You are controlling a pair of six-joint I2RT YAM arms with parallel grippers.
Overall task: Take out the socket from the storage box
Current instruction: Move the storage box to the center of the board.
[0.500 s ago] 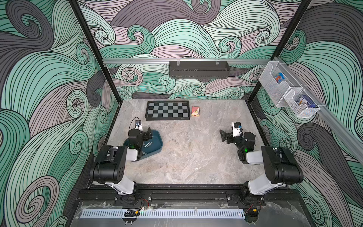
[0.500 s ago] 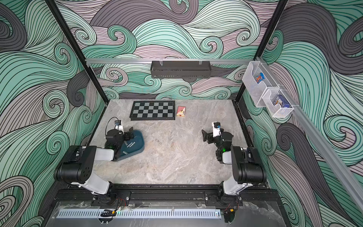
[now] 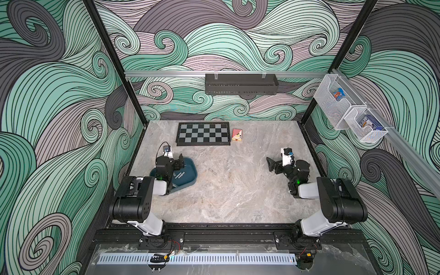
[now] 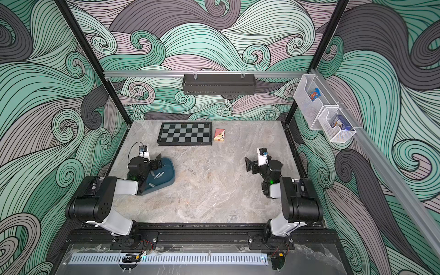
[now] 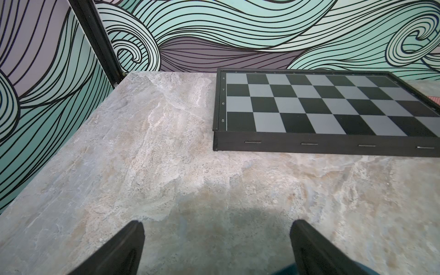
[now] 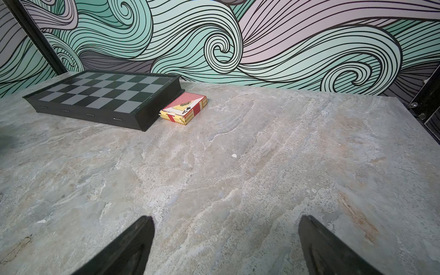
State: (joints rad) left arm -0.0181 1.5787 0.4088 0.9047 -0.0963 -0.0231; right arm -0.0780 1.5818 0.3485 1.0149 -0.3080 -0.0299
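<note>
Shallow dark teal-blue plastic storage box (image 3: 191,172), rounded corners, on the left part of the grey marbled table (image 3: 238,195); near left portion hidden under the left arm; in the left wrist view only a teal sliver shows at the picture's edge. Contents: small silvery metal sockets (image 3: 179,175), lying flat on the box floor; count and sizes too small to make out. Against half a second earlier: box and both arms unchanged in place. Left tool (image 3: 181,162): jaws spread wide, holding nothing, above the box's far left part, pointing toward the black-and-grey chessboard (image 3: 203,133); sockets lie just on its near side, contact not discernible. Right tool (image 3: 271,164): jaws wide, empty, well apart from the box.
</note>
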